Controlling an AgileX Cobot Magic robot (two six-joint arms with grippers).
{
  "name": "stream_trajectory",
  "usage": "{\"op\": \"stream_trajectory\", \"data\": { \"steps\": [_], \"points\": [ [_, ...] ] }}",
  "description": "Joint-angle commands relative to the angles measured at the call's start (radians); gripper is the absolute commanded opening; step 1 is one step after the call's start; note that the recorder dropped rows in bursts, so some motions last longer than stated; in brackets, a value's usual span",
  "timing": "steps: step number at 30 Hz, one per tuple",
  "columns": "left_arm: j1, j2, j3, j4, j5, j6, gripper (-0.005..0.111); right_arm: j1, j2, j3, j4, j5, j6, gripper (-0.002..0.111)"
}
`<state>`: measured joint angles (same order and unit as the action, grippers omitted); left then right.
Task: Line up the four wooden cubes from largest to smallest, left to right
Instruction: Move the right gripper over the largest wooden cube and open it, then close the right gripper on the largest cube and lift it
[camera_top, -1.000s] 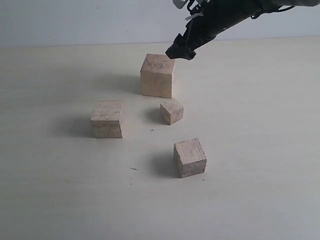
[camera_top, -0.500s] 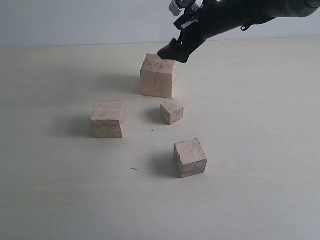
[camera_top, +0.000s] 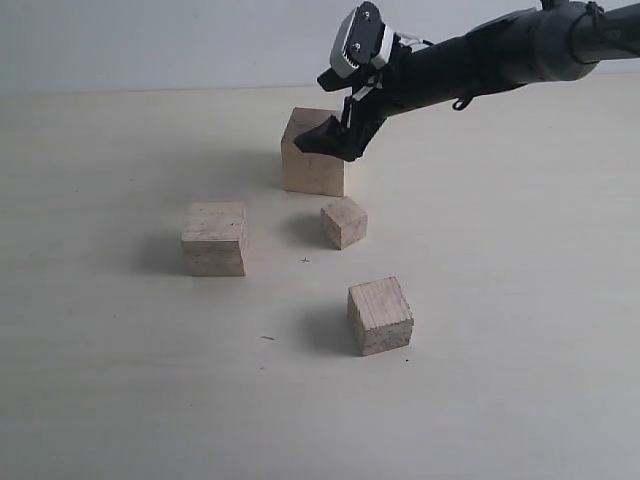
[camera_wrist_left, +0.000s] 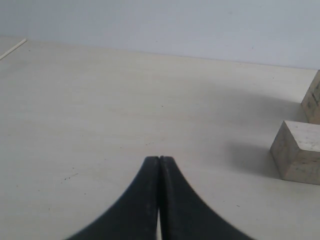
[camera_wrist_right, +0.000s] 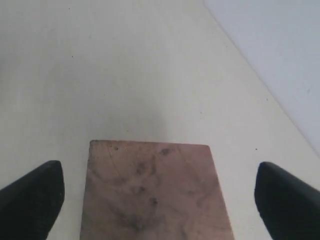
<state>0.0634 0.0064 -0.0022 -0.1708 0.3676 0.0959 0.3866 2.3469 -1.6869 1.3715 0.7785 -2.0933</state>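
**Right claw spread over the big cube**

The right arm (camera_top: 500, 55) comes in from the upper right of the exterior frame and slopes down towards the upper middle, wrist bent so that the right claw (camera_top: 328, 140) points down and leftward. The claw sits at the top right corner of the big cube (camera_top: 308, 172), which stands upper middle on the bench (camera_top: 520, 300). In the right wrist view its fingers (camera_wrist_right: 32, 197) are spread wider than the cube, one on each side, with bare bench showing between each finger and the wood. It holds nothing, and no contact with the cube can be seen.

The left claw (camera_wrist_left: 159, 167) is pressed together and empty, high over bare bench.

The small cube (camera_top: 343, 222) lies just below the big one, apart from it. The left cube (camera_top: 214, 238) stands at centre left. The near cube (camera_top: 380, 315) lies lower centre, turned slightly, well apart from the rest
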Motion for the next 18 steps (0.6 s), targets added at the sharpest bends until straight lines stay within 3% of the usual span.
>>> {"op": "stream_trajectory", "data": {
  "steps": [1,10,18],
  "points": [
    [-0.007,-0.006,0.002,0.003,-0.009,0.0,0.0,-0.017,0.006,-0.006,0.016,0.003,-0.016,0.097],
    [-0.007,-0.006,0.002,0.003,-0.009,0.0,0.0,-0.088,0.021,-0.006,0.051,0.071,-0.016,0.097],
    [-0.007,-0.006,0.002,0.003,-0.009,0.0,0.0,-0.091,0.058,-0.006,0.09,0.108,-0.016,0.097]
  ]
}}
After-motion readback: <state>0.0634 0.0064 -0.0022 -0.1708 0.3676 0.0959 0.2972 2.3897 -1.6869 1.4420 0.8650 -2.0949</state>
